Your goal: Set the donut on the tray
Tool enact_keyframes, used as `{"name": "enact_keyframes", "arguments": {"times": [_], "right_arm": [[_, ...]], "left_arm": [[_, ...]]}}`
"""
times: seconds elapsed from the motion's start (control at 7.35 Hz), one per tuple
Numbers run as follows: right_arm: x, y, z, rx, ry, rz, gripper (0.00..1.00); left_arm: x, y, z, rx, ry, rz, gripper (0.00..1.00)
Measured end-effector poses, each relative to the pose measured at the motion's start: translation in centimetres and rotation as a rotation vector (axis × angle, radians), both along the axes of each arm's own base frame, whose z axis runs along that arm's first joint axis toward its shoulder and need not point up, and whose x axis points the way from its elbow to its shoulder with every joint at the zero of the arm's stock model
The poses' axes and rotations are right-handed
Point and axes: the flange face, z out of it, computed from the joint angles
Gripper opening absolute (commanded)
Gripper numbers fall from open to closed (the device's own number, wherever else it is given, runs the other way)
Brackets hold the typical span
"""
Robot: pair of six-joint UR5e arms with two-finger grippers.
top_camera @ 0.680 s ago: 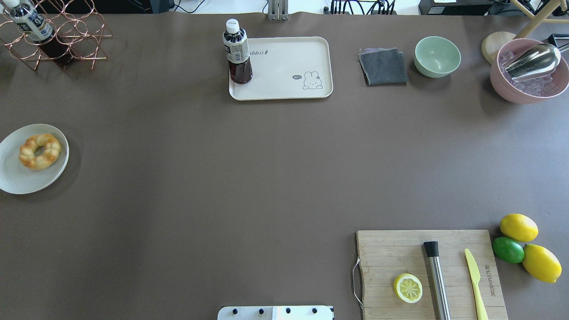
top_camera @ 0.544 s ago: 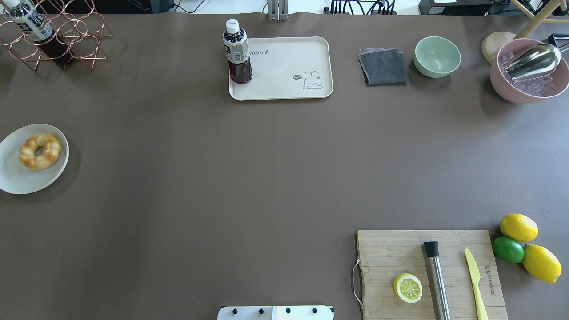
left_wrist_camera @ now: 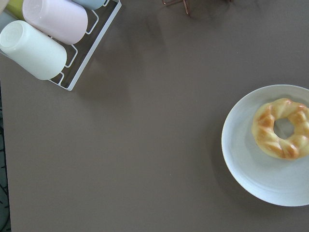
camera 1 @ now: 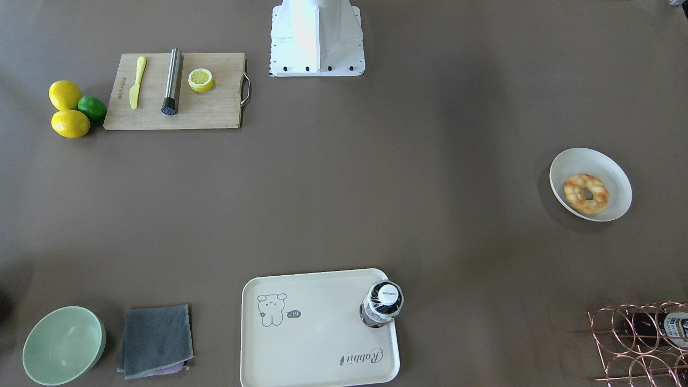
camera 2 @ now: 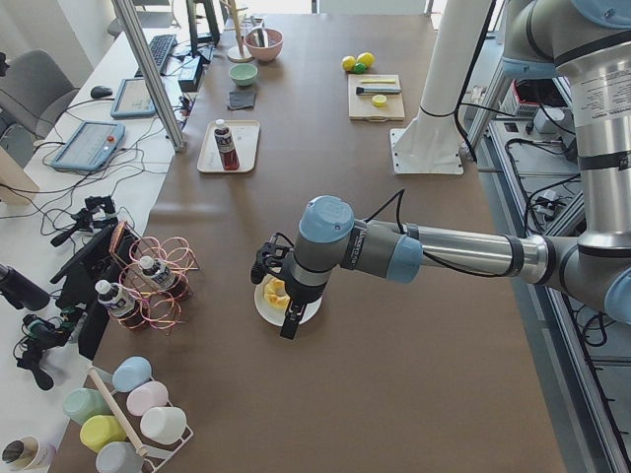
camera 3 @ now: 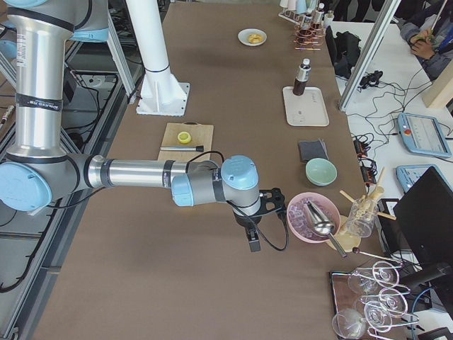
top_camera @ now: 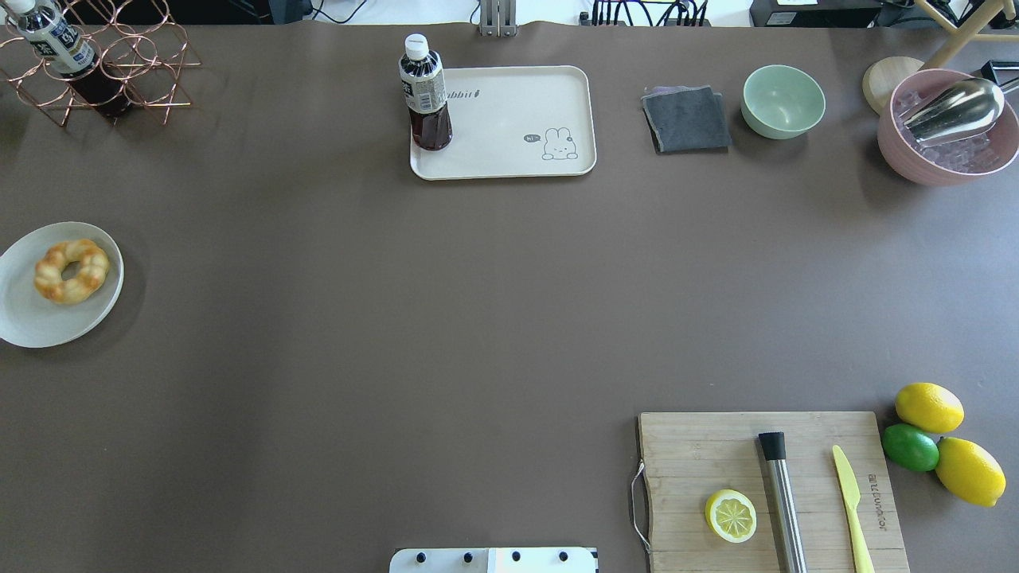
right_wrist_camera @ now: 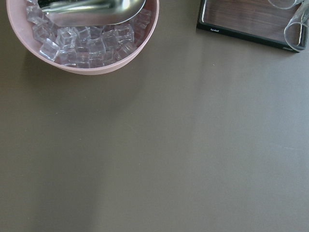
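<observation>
The donut (camera 2: 275,291) is partly hidden behind the left gripper (camera 2: 289,328) in the left-side view. In the left wrist view it gets clipped by the picture's right edge, same as the dish (left_wrist_camera: 251,179) under it. Whether the left gripper or the right gripper (camera 3: 253,244) is parted can't be told, tbh. The tray (top_camera: 509,163) script is partly covered by the bottle (top_camera: 426,95).

Brown table (top_camera: 478,318) bearing tray (top_camera: 509,119), white dish (top_camera: 32,326), cutting board (top_camera: 692,454), probably a cloth (top_camera: 686,119)
</observation>
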Motion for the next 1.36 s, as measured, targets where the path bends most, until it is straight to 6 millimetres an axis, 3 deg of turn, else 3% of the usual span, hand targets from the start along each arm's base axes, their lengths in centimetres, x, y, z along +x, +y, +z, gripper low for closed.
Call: {"name": "enact_keyframes", "arguments": {"times": [0.14,0.27,0.82,1.36], "right_arm": [[0.0,-0.1,-0.1,0.002,-0.001,0.000,1.00],[0.0,-0.1,-0.3,0.005,-0.004,-0.001,1.00],[0.0,-0.3,-0.3,0.006,-0.005,0.000,1.00],[-0.1,0.1,0.1,-0.004,-0.008,0.000,1.00]], "left_arm": [[0.1,0.1,0.1,-0.030,0.011,-0.034,0.90],[0.2,-0.1,-0.1,-0.052,0.022,-0.065,0.96],[0.4,-0.4,-0.6,-0.060,0.038,-0.083,0.96],[0.1,1.0,0.4,-0.046,0.025,-0.038,0.98]]}}
